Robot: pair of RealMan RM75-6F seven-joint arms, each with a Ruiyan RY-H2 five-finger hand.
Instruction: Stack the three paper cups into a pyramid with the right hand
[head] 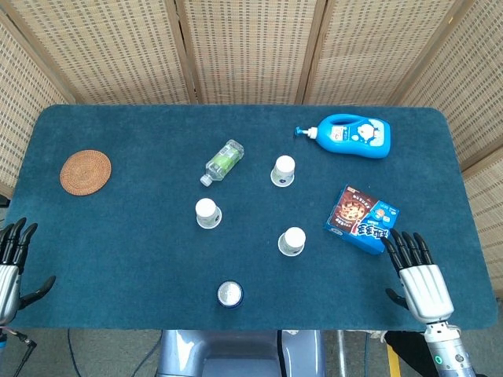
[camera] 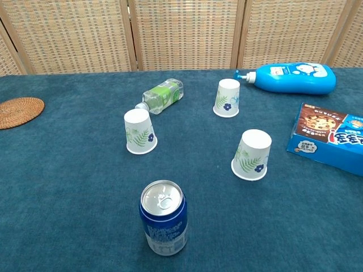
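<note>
**Three cups apart, both hands empty at the tabletop's near edge**

In the head view, the left hand [head: 9, 263] sits at the lower left corner of the frame, fingers spread, holding nothing. One round woven mat [head: 86, 171] lies at mid-left on the blue tabletop [head: 134, 259]. One clear bottle [head: 222, 162] lies on its side above the centre.

Three paper cups stand upside down, none touching another: the left cup [head: 207, 212] just left of centre, the far cup [head: 284, 170] upper centre right of the bottle, the near cup [head: 291, 240] lower centre. One blue can [head: 229, 294] stands at the bottom centre, below the cups. One blue pump bottle [head: 351, 135] lies at upper right; one snack box [head: 361, 219] lies flat at mid-right.

The right hand [head: 416, 272] rests at lower right, fingers spread and empty, fingertips [head: 391, 243] just beside the box; contact cannot be told.
</note>
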